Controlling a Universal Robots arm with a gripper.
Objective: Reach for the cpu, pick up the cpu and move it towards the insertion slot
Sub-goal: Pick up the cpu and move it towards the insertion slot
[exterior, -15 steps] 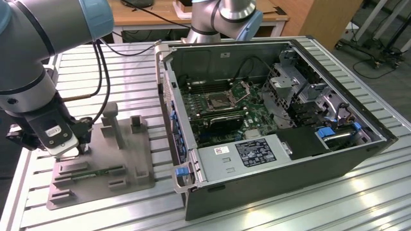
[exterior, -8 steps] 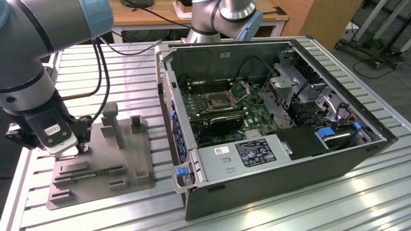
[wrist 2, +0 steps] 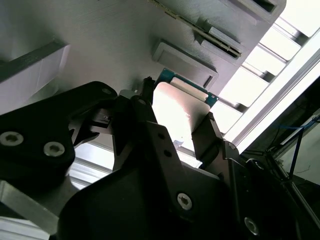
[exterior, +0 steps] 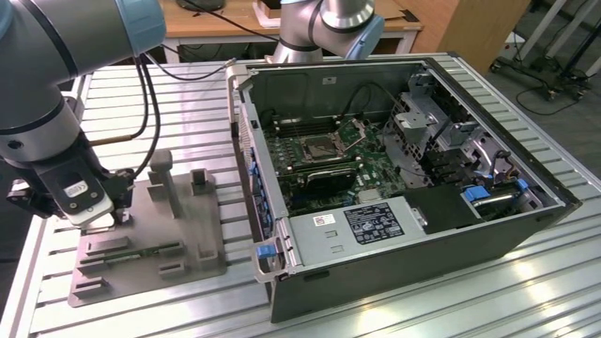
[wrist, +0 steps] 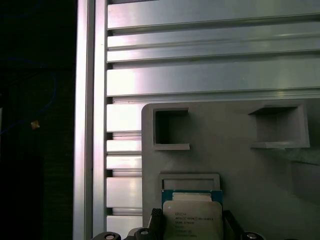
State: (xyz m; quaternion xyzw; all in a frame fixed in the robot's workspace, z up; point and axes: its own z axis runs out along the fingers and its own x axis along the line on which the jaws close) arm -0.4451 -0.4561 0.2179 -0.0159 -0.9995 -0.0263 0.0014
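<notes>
The cpu (wrist: 192, 215) is a small silvery square chip with a pale, blue-green rim, also seen in the second wrist view (wrist 2: 175, 107). It sits between the two black fingers (wrist 2: 207, 132) of my gripper (wrist 2: 177, 105), which press against its opposite edges. In the exterior view my gripper (exterior: 94, 220) is low over the left edge of the grey plastic tray (exterior: 193, 236), and the chip is hidden under it. The insertion slot (exterior: 322, 146) is a silvery square socket with a dark centre on the green board inside the open computer case, far to the exterior view's right of the gripper.
The open computer case (exterior: 404, 232) stands on the ribbed aluminium table (exterior: 169, 310), its wall rising between tray and socket. A slim green memory stick (exterior: 141, 252) lies on the tray, and upright grey posts (exterior: 162, 172) stand at its back. A second arm's base (exterior: 319, 35) is behind the case.
</notes>
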